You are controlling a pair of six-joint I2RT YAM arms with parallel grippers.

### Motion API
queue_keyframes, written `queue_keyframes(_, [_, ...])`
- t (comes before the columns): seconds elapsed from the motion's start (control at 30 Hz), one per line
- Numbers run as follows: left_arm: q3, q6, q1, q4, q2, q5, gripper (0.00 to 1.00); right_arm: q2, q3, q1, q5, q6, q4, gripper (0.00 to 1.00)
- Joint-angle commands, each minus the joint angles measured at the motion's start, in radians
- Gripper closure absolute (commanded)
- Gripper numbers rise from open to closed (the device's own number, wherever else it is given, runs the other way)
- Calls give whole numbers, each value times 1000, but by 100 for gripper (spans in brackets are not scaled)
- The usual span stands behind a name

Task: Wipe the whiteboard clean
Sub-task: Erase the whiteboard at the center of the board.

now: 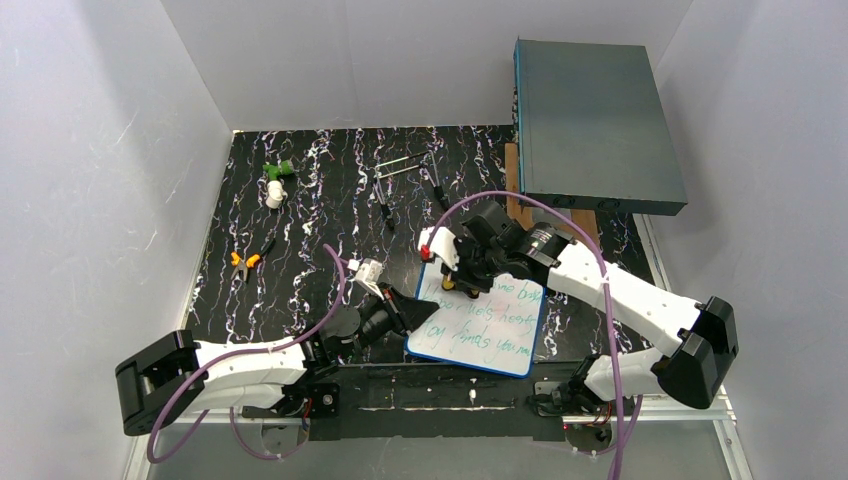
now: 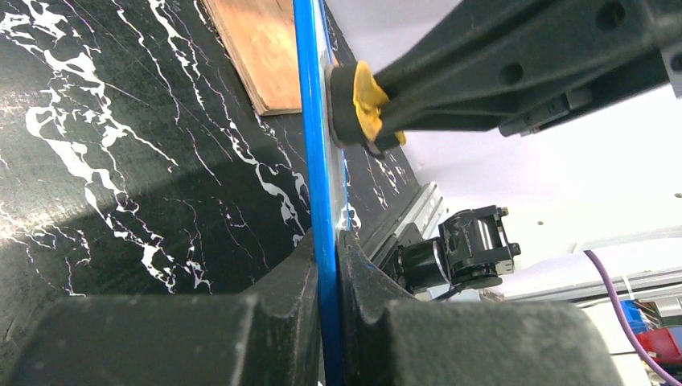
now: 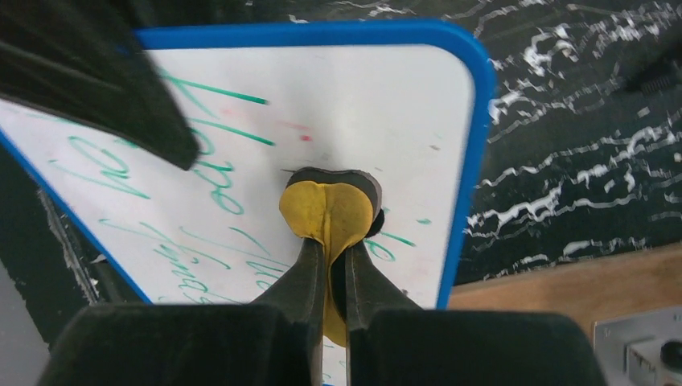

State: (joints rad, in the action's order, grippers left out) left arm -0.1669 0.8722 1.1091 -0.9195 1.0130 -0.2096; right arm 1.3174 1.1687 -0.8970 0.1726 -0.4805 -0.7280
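Note:
The whiteboard (image 1: 490,335), blue-framed and covered in green handwriting, is held up over the black marbled table in front of the arm bases. My left gripper (image 1: 410,318) is shut on its left frame edge; in the left wrist view the blue frame (image 2: 315,161) runs between the closed fingers of the left gripper (image 2: 328,269). My right gripper (image 1: 463,280) is shut on a yellow-and-black eraser (image 3: 331,205), pressed on the board's upper part (image 3: 362,104). The eraser (image 2: 358,104) touches the board face. The right gripper (image 3: 338,253) pinches the yellow pad between both fingers.
A large grey-teal box (image 1: 595,125) stands at the back right on a wooden block (image 1: 513,195). A green and white object (image 1: 276,182), orange-handled pliers (image 1: 245,260) and thin metal tools (image 1: 400,165) lie on the far table. White walls enclose the sides.

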Motion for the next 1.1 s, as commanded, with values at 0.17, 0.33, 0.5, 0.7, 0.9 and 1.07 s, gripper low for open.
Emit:
queue_keyframes(0.17, [0, -110, -2, -4, 6, -19, 100, -4, -7, 70, -187, 96, 104, 99])
queue_keyframes(0.33, [-1, -109, -2, 11, -12, -22, 100, 11, 17, 38, 61, -3, -18, 99])
queue_keyframes(0.5, [-4, -106, -2, 16, -23, -13, 100, 18, 20, -2, 148, -87, -106, 99])
queue_keyframes(0.7, [-6, -108, -2, 16, -26, -11, 100, -6, -2, 29, 11, -12, -18, 99])
queue_keyframes(0.9, [0, -110, -2, 39, -45, -10, 100, -13, 0, 62, -120, 54, 67, 99])
queue_keyframes(1.07, [-8, -116, -2, 56, -56, -10, 100, -4, -5, 63, -142, 60, 70, 99])
